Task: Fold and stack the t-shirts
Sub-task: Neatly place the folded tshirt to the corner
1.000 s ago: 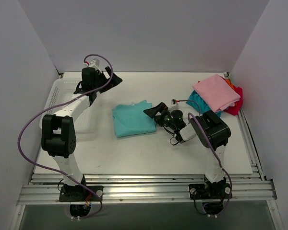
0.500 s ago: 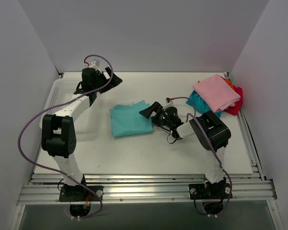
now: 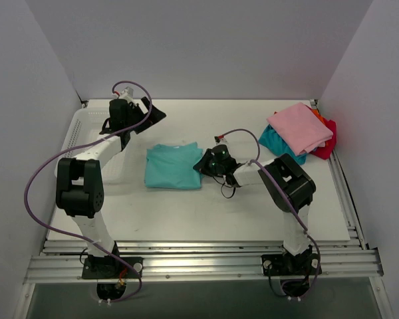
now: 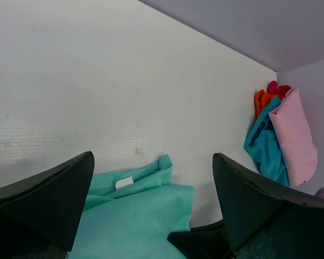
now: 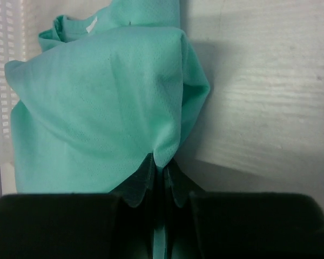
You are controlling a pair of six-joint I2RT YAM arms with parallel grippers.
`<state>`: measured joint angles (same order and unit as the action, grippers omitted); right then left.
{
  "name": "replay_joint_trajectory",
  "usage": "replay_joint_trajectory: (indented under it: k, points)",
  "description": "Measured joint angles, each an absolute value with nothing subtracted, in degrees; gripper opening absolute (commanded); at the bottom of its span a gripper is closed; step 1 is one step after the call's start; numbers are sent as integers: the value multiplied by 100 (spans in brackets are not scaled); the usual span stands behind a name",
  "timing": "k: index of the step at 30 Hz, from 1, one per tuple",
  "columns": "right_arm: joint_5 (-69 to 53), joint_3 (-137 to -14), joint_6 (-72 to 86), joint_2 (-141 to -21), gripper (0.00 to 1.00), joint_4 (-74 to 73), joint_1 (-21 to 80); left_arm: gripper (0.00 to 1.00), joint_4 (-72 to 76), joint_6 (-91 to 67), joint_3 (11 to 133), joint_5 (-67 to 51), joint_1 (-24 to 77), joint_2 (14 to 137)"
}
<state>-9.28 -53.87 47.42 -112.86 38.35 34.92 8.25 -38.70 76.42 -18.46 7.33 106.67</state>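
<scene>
Right gripper (image 5: 161,168): fingers pressed together, pinching the teal-green t-shirt (image 3: 171,167) by its right edge, mid-bench.
Left gripper (image 4: 151,183): fingers spread, toward far-left corner.
Folded stack (image 3: 298,131): far-right corner.

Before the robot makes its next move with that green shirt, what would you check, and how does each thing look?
1. Right gripper shut on the teal-green t-shirt: ok, it pinches the cloth's edge.
2. Pinch catches every folded layer: cannot tell.
3. Left gripper open and off the cloth: ok, raised above the table.
4. Teal-green t-shirt lying smooth: not ok, puckered at the pinch and bunched near the collar.
5. Pink t-shirt on top of the stack lying flat enough to take another: ok.
</scene>
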Motion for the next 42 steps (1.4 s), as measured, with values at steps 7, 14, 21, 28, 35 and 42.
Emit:
replay_joint_trajectory:
  k: [7, 14, 21, 28, 35, 42]
  points:
    - [-1052, -6027, 4694, -11826, 0, 3922, 3433, 100, 1061, -3988, 7411, -1984, 517, 10667]
    - [-860, -7450, 4156, -12014, 0, 2370, 3063, 100, 1227, -4095, 7234, -2137, 436, 10663]
    - [-364, -9542, 3465, -12215, 0, 956, 2185, 100, 1409, -4191, 7118, -2311, 349, 10624]
    - [-58, -10659, 3022, -12335, 0, -62, 1439, 100, 1525, -4307, 7105, -2440, 207, 10617]
    - [250, -10945, 2746, -12335, 0, -711, 1114, 100, 1699, -4390, 7105, -2545, 198, 10617]
    - [213, -11358, 2534, -12335, 0, -1186, 749, 94, 1758, -4484, 7105, -2617, 198, 10619]
